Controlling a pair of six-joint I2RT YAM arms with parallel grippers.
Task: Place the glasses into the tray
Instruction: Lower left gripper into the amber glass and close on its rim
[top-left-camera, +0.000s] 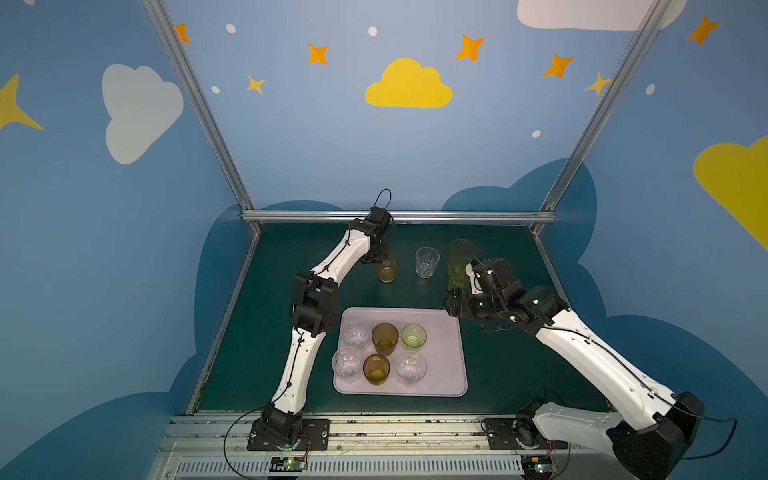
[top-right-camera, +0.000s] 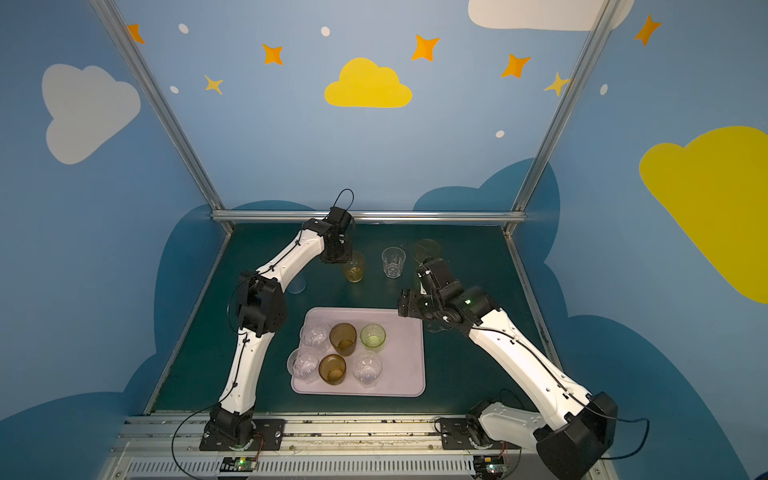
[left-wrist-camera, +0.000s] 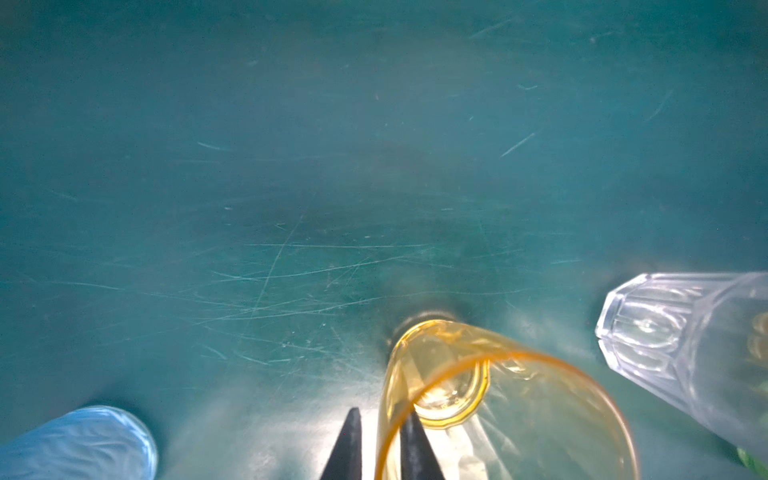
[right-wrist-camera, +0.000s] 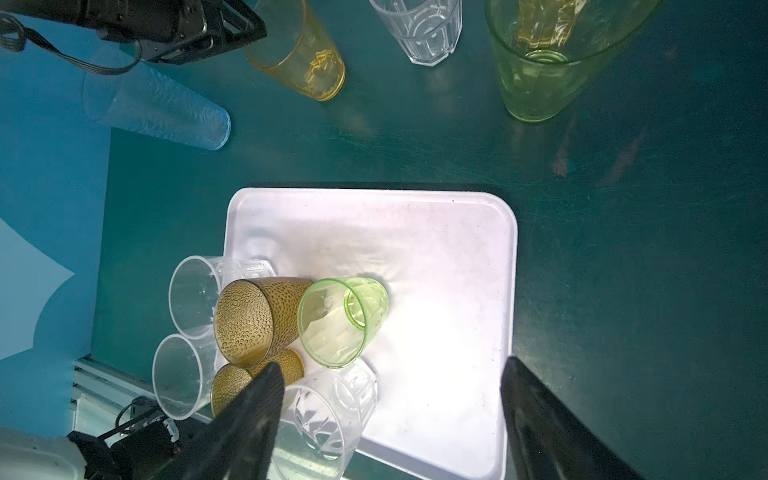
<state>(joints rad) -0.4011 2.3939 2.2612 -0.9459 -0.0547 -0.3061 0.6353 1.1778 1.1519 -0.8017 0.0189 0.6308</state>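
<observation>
The lilac tray (top-left-camera: 440, 353) (right-wrist-camera: 436, 257) holds several glasses: clear ones (top-left-camera: 356, 336), two brown (top-left-camera: 385, 337) and a green one (top-left-camera: 414, 335). At the back of the mat stand an orange glass (top-left-camera: 387, 270) (left-wrist-camera: 498, 395), a clear faceted glass (top-left-camera: 427, 262) and a tall yellow-green glass (top-left-camera: 459, 262). My left gripper (top-left-camera: 380, 261) (left-wrist-camera: 381, 411) is shut on the orange glass's wall, one finger inside and one outside. My right gripper (top-left-camera: 455, 307) (right-wrist-camera: 390, 363) hangs open over the tray's far right corner, holding nothing.
A tall pale blue glass (top-right-camera: 297, 284) (right-wrist-camera: 158, 108) stands left of the orange one, partly behind my left arm. An orange-brown glass (top-right-camera: 428, 247) shows behind the yellow-green one. The metal frame rail (top-left-camera: 399, 216) bounds the back of the mat.
</observation>
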